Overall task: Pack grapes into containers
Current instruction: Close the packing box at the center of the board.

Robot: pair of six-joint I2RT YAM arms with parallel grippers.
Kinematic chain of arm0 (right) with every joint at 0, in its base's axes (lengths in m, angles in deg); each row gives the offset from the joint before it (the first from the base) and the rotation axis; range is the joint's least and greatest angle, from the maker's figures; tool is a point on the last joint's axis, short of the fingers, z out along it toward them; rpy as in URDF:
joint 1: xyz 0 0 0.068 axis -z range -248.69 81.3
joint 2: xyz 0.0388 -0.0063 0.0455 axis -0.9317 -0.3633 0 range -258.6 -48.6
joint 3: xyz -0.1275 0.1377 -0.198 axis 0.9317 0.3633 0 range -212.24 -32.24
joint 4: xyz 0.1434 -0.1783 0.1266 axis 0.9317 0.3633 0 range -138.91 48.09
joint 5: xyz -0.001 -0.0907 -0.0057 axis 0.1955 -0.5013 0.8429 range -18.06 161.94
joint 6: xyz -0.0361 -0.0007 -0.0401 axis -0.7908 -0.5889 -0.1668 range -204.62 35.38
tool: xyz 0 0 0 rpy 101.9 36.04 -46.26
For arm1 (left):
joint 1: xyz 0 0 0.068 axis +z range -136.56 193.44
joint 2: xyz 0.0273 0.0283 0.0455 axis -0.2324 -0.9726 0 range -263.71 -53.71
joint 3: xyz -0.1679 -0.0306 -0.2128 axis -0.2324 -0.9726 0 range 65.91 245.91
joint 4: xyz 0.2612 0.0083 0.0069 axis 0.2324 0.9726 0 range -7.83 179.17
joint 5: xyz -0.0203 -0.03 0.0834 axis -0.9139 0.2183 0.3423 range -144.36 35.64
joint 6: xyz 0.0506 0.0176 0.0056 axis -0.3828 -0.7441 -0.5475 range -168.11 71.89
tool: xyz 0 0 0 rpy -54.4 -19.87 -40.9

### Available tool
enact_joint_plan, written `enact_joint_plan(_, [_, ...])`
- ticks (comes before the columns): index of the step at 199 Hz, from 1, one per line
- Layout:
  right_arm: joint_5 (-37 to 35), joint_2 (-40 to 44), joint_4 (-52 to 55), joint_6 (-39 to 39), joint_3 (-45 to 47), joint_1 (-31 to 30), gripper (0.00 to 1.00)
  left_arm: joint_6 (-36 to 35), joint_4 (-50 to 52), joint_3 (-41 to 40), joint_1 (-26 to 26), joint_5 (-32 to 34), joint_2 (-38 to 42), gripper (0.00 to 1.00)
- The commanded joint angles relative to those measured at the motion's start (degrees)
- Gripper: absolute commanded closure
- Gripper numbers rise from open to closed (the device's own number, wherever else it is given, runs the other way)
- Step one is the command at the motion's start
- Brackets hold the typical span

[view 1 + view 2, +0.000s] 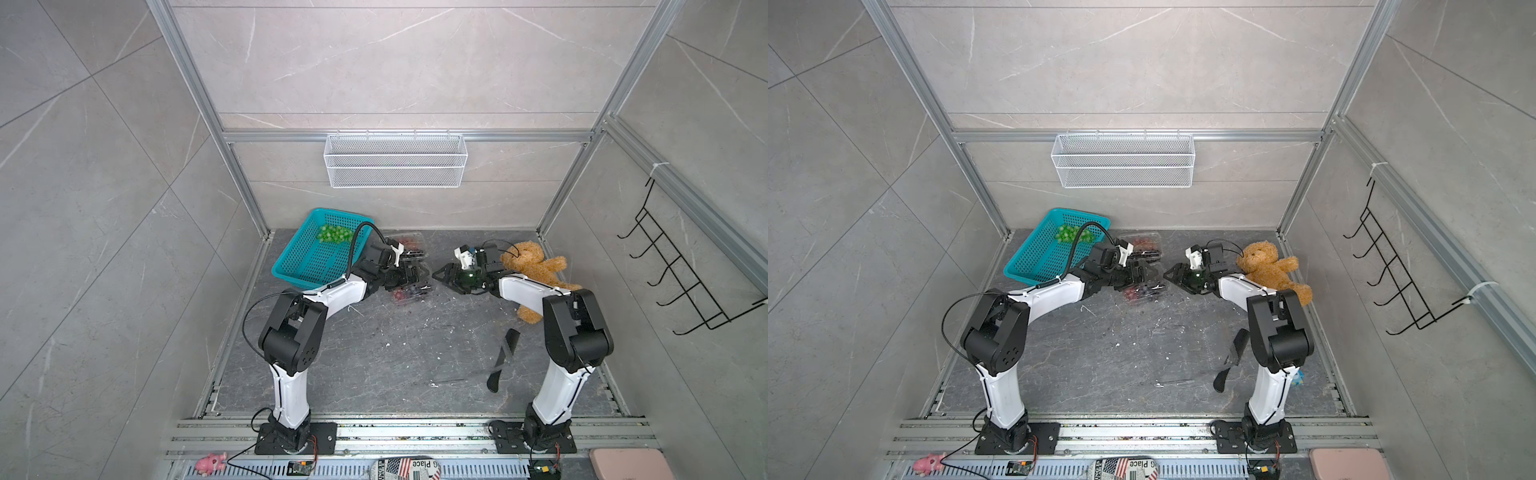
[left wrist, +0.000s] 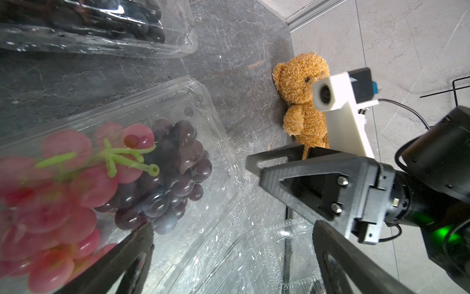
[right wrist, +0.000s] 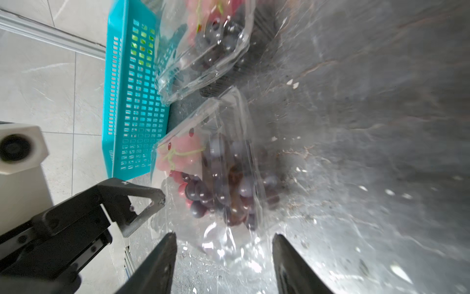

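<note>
— Where is room seen for moving?
— Only a small gap is seen between the two claws. The left claw (image 2: 232, 226) is spread wide over the near box (image 2: 203, 101), and nothing is held in it. The right claw (image 3: 224, 236) is opened too, just beside that box's edge, and nothing is gripped. Open room is seen over the front half of the table (image 1: 374, 353).
— Where are the grapes found?
— In the near box, red grapes (image 2: 63, 183) and dark grapes (image 2: 175, 173) are packed. More are seen in the far box (image 2: 175, 48). In the basket (image 1: 307, 266), just beside the boxes, green grapes (image 1: 332, 235) are seen.
— What is set in the way?
— A bear (image 1: 536, 266) is laid by the right edge, partly hidden by the right arm. A black strip (image 1: 505, 357) is laid near that arm's base. The dark stone table is shut in by grey walls (image 1: 124, 208) on three sides.
</note>
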Motion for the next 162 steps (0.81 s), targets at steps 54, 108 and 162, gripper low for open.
enact_joint_plan(54, [2.42, 1.36, -6.15, 1.25, 8.15, 1.00, 0.47, 0.92, -2.74, -1.58, -0.20, 1.07, 0.32, 0.01])
enact_joint_plan(108, [3.59, 0.16, -9.00, 2.38, 9.51, 1.00, 0.54, 0.92, -2.75, -2.00, -0.28, 1.34, 0.68, 0.01])
enact_joint_plan(162, [4.53, -1.57, -10.76, 3.79, 8.48, 0.95, 0.60, 1.12, -2.82, -2.10, -0.26, 1.34, 0.55, 0.01])
